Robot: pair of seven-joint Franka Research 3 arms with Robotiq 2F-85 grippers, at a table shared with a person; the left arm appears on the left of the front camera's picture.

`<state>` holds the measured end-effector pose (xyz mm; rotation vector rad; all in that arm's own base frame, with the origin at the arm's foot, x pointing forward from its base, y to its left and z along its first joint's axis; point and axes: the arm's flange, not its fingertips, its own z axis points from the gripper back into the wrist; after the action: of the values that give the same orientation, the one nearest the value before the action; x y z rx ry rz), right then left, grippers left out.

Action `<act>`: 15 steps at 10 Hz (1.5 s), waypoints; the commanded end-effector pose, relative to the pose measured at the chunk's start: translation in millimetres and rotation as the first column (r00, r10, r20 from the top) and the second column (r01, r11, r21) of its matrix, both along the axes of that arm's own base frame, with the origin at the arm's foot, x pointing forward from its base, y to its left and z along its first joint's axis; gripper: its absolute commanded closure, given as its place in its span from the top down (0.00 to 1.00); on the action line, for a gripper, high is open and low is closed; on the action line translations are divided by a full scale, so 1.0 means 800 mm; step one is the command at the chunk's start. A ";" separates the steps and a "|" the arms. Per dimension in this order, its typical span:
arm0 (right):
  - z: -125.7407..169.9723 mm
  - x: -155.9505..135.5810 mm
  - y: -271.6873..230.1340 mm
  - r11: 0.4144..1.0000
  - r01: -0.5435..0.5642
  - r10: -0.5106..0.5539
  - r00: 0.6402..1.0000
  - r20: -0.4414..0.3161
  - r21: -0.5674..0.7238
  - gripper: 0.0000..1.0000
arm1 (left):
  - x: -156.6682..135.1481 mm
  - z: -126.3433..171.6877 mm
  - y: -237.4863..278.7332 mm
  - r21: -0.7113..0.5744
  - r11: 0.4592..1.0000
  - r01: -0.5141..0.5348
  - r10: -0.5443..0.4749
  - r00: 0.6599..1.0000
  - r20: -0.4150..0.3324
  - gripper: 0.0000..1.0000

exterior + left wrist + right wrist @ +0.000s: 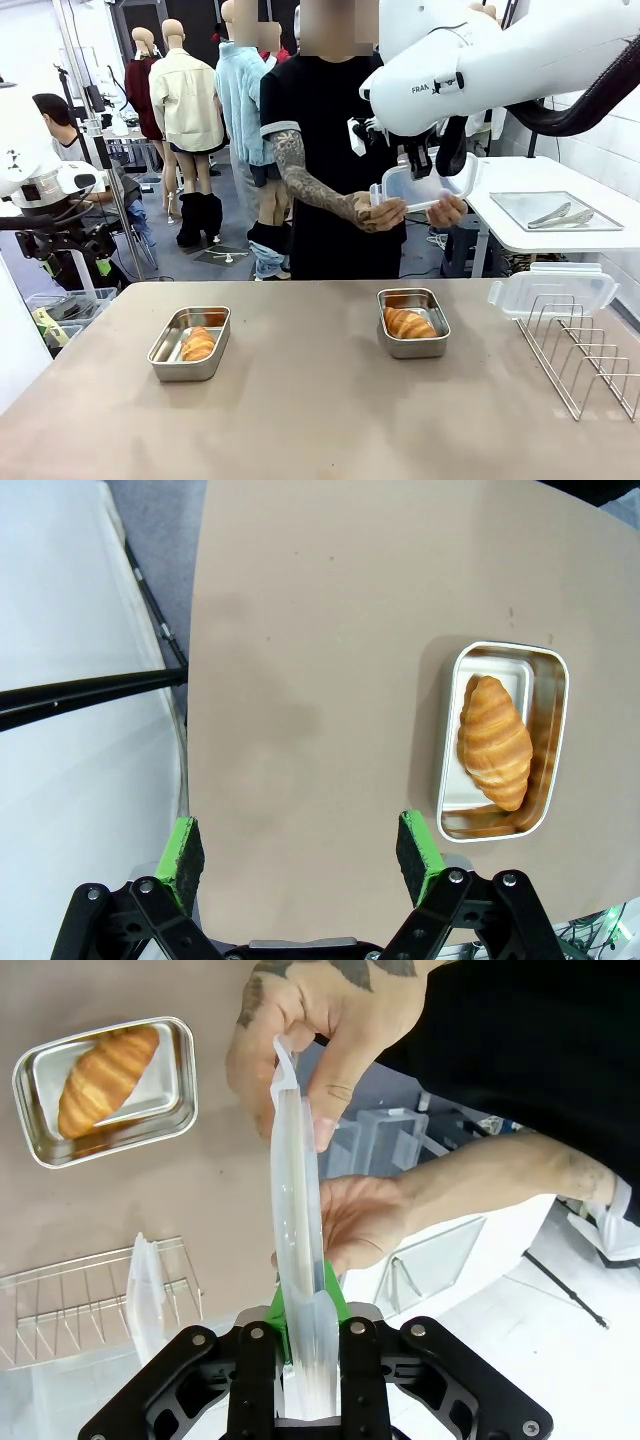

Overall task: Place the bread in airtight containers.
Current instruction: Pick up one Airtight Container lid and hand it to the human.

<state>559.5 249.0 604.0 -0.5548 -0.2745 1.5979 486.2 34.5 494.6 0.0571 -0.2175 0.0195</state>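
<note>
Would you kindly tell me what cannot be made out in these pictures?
1. Front view: one tip of the right gripper, behind the clear lid.
2. Right wrist view: the clear lid's face, seen edge-on.
3. Left wrist view: tin floor under the bread.

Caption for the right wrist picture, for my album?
Right gripper and a person's hands hold one clear lid together.
</note>
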 end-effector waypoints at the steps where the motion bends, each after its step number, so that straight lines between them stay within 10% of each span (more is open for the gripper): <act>1: 0.003 -0.008 0.000 0.999 0.052 -0.052 0.998 -0.020 -0.008 0.08 | -0.003 0.002 0.001 0.000 1.000 0.005 -0.005 1.000 0.003 1.00; 6: 0.034 -0.102 -0.036 0.985 0.165 -0.164 0.986 -0.027 0.049 1.00 | -0.003 0.002 0.001 0.000 1.000 0.005 -0.005 1.000 0.003 1.00; 10: 0.044 -0.180 -0.114 0.951 0.308 -0.299 0.938 -0.177 0.026 1.00 | -0.003 0.002 0.001 0.000 1.000 0.005 -0.005 1.000 0.003 1.00; 15: 0.011 -0.158 -0.254 0.946 0.312 -0.255 0.886 -0.388 0.089 1.00 | -0.003 0.002 0.001 0.000 1.000 0.005 -0.005 1.000 0.003 1.00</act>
<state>429.1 51.3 620.5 -0.2206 0.0012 1.3037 486.0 35.1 494.9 0.0570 -0.2181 0.0204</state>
